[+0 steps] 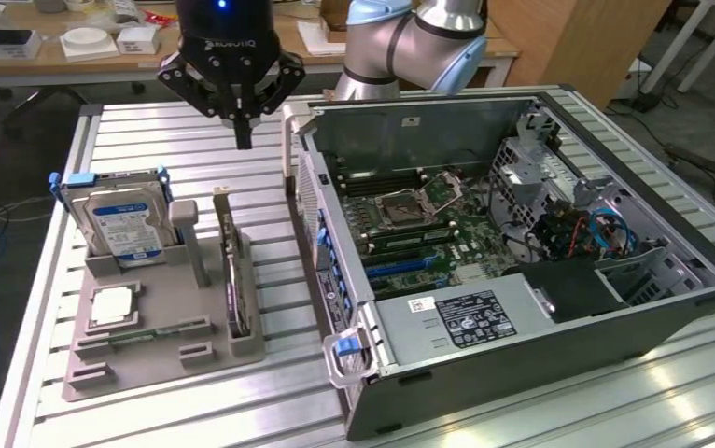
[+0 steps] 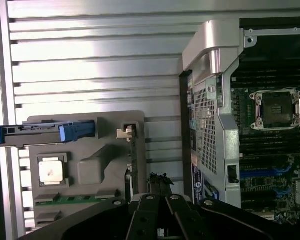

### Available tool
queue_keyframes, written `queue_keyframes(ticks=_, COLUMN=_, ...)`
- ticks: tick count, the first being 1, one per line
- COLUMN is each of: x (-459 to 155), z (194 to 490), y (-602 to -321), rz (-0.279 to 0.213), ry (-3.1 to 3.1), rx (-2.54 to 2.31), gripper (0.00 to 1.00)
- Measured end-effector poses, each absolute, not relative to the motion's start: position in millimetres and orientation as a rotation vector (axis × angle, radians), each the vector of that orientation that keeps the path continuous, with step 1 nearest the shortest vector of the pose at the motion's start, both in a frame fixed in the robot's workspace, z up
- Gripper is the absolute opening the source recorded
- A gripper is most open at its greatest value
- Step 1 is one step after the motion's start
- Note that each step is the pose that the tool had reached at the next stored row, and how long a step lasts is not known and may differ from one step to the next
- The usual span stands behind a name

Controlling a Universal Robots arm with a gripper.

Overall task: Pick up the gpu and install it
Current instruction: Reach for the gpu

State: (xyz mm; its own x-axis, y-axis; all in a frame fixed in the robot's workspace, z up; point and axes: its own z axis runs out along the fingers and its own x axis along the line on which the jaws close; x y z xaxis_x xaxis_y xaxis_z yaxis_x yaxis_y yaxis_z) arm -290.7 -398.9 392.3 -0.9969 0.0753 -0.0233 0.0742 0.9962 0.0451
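Note:
The gpu stands on its long edge in a slot of the grey holder, silver bracket end up, towards the exterior view's left of the open computer case. In the wrist view the gpu is a thin edge-on strip. My gripper hangs above the table between the holder and the case, well above the card, fingers shut together with nothing between them. The gripper tips lie beside the card's edge in the wrist view. The motherboard lies exposed inside the case, with blue slots.
A silver hard drive with a blue label stands in the holder beside the card. A square processor and a green memory stick lie in the holder's front. Cluttered desks stand behind the slatted metal table.

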Motion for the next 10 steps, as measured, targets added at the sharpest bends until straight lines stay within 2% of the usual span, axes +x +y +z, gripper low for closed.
queue_keyframes(ticks=10, x=-301.8, z=392.0, y=-399.0, rz=0.069, ry=3.114, rx=0.117, gripper=0.10)
